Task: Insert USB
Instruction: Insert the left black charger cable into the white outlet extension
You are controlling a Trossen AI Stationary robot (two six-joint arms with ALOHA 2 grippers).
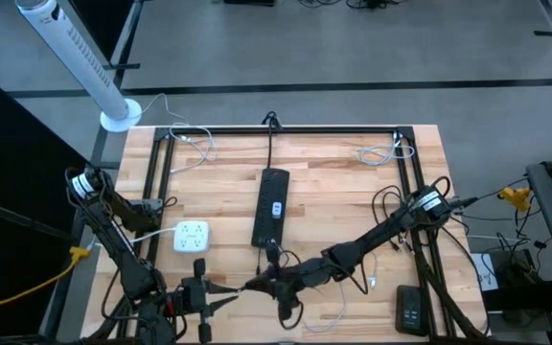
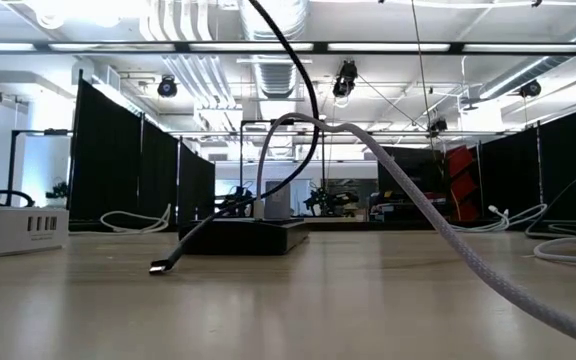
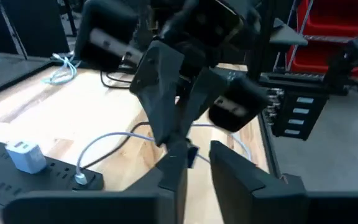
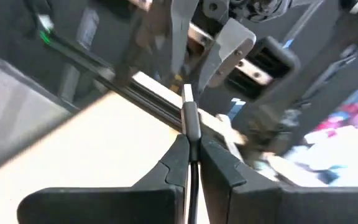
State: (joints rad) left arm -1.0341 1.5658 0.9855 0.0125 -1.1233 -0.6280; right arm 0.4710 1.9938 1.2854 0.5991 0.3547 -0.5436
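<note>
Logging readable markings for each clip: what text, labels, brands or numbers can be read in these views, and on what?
None can be read in any view.
Black power strip: a small pale label, too small to read.
Dark device at the table's near right corner: pale marks, too small to read.
White charger: no legible print.
Red bins in the left wrist view: no legible print.

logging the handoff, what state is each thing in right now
right claw: shut on usb plug
usb plug: pinched between the right claw's tips, metal end sticking out
left claw: open, right next to the right claw
power strip: flat mid-table, white adapter plugged in
white charger: lying on the table, nothing plugged in
</note>
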